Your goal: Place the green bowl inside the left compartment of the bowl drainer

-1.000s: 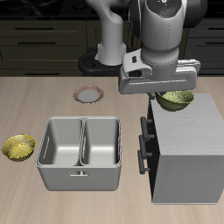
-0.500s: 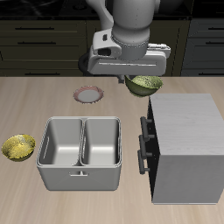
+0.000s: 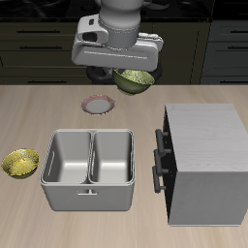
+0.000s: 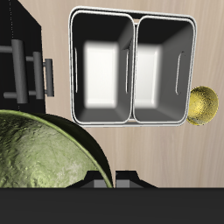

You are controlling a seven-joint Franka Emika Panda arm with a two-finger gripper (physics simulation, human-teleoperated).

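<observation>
pincer point(image 3: 134, 70) clamped on green bowl point(image 3: 135, 80) | bowl now carried off the cabinet point(image 3: 205, 160), high above the desk behind the drainer point(image 3: 90, 169) | both bins empty | left compartment point(image 3: 68, 157) lies farther across | transfer about halfway

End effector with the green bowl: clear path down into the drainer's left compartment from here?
Probably yes. The end effector holds the green bowl in the air, farther back than the bowl drainer; both bins look empty, nothing over the left compartment.

The arm point(image 3: 121, 8) is glossy light grey with a dark joint band. Its claw point(image 3: 131, 70) body is a pale grey block — rounded, smooth-edged.
</observation>
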